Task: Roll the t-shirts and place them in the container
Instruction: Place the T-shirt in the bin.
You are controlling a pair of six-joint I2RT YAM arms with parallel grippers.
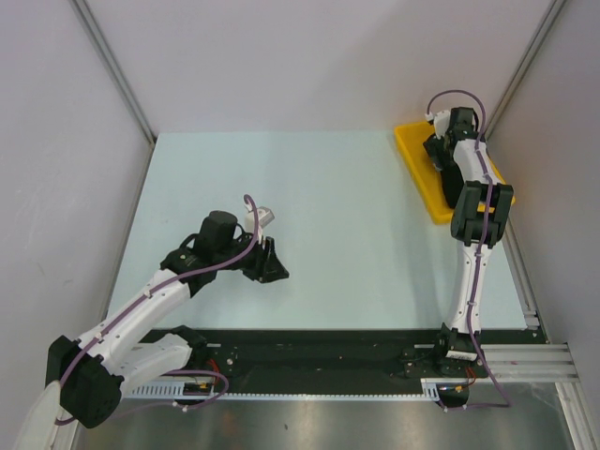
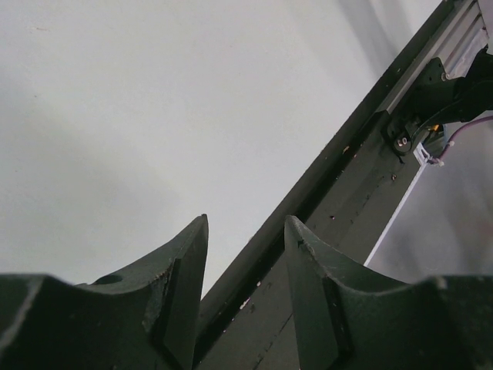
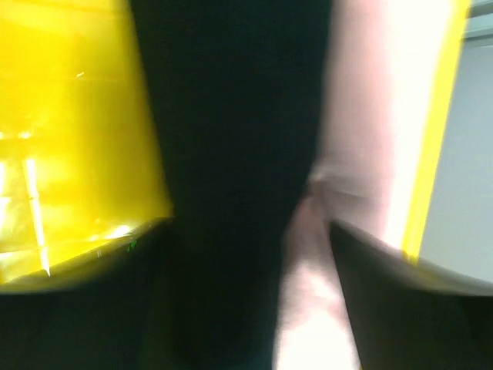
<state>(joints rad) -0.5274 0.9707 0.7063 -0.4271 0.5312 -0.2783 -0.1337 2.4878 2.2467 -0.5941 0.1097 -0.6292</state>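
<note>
Black and salmon-pink cloth, yellow tray, pale bench.
The t-shirt is plain black, the cloth roll salmon-pink, the tray glossy bright yellow, the bench pale bluish white; the arms are white and black with purple cables.

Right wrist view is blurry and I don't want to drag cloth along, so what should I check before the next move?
1. Black t-shirt over the yellow tray: ok.
2. Pink t-shirt beside the black one, inside the tray's edge: ok.
3. Right claw free of the black t-shirt: cannot tell. The cloth lies between its fingers, and the picture is too blurred to show a grip.
4. Both t-shirts tightly rolled: cannot tell.
5. Left claw open with nothing between its fingers: ok.
6. Left claw over the table, well apart from the tray: ok.
</note>
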